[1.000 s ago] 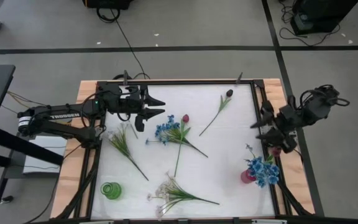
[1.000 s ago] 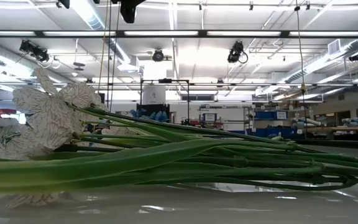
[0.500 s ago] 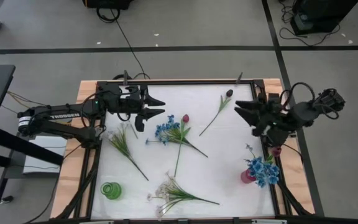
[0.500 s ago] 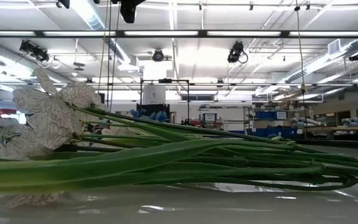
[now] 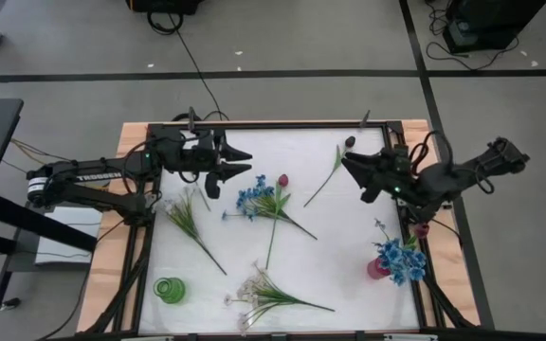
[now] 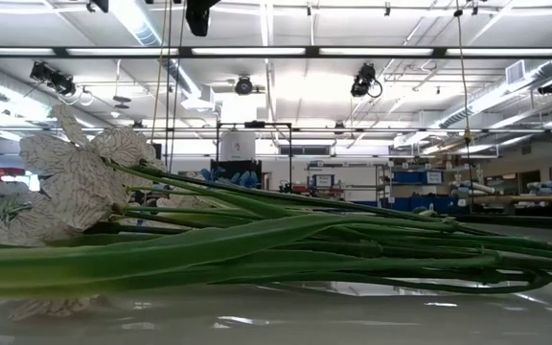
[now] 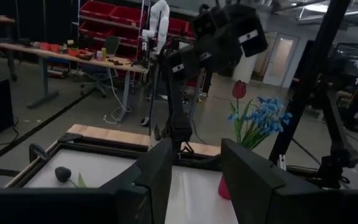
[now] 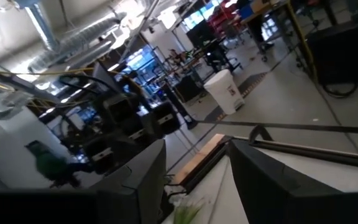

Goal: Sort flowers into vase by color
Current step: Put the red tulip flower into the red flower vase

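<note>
High view, count of the flowers: on the white table (image 5: 349, 275) lie one dark bud flower (image 5: 339, 159), one blue cluster (image 5: 251, 201) crossed by one dark red tulip (image 5: 282, 181), and two white sprays (image 5: 259, 294). Two vases: a green vase (image 5: 169, 289) near the front left corner, with no stems in it, and a pink vase (image 5: 377, 269) at the right edge, which holds a blue bunch (image 5: 401, 258); a red blossom (image 5: 422, 228) shows just behind that bunch.

Left gripper (image 5: 239, 162) hovers at the rear left part of the table, fingers parted with nothing between them. The blue cluster and the tulip lie just in front of its tips, apart from them.

Right gripper (image 5: 350, 168) reaches in from the right edge, fingers spread, holding nothing. The dark bud flower lies just beside its tips; contact cannot be told.

Left wrist view adds what the top camera hides: the pink vase stands upright, with a red tulip (image 7: 238, 89) rising beside the blue blossoms (image 7: 260, 118), and the dark bud (image 7: 62, 173) lies on the white surface. Its own fingers (image 7: 148, 180) stand apart.

Low view shows only one white spray (image 6: 75, 182) lying flat, stems (image 6: 333, 244) running to the right; neither gripper appears.

Right wrist view shows its parted fingers (image 8: 135, 180) and mostly the room beyond.
</note>
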Robot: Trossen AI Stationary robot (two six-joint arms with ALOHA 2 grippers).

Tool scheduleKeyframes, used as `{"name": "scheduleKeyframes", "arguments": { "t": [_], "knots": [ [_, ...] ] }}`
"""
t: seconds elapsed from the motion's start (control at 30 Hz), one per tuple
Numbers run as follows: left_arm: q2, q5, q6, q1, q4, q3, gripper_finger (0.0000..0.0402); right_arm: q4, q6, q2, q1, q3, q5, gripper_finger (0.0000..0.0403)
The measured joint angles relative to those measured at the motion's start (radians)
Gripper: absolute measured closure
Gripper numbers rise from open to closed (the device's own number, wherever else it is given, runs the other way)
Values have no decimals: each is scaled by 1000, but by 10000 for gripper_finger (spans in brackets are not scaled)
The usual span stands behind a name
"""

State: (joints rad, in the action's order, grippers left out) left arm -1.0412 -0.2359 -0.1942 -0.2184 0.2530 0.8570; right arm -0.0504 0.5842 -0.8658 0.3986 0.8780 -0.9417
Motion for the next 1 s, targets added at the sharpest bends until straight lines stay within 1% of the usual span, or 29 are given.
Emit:
{"name": "scheduleKeyframes", "arguments": {
  "t": [0.07,0.13,0.2,0.27,0.37,0.47,0.57,0.63,0.7,0.77,0.9,1.0],
  "knots": [
    [0,1,-28,0,21,0,257,4,-1,-4,-24,0,0,221],
    [0,19,-112,0,33,0,257,20,-9,-5,-60,0,10,225],
    [0,49,-190,0,36,0,257,48,-19,-5,-112,0,28,230],
    [0,58,-219,0,36,0,257,82,-16,-5,-179,0,63,234],
    [0,63,-233,6,36,0,257,124,28,-11,-298,0,153,240],
    [-31,140,-322,12,24,2,257,150,68,-19,-425,0,294,241],
    [-114,215,-403,24,4,1,257,182,96,-31,-537,0,440,241],
    [-192,241,-461,33,12,1,257,206,106,-43,-597,0,514,241],
    [-279,242,-536,35,36,1,257,229,119,-55,-644,0,574,241],
    [-362,244,-605,45,38,5,257,253,124,-66,-682,0,623,241],
    [-488,243,-674,63,-1,55,262,301,132,-82,-730,0,699,241],
    [-579,243,-711,74,-90,115,274,321,150,-90,-750,0,730,241]
  ]
}}
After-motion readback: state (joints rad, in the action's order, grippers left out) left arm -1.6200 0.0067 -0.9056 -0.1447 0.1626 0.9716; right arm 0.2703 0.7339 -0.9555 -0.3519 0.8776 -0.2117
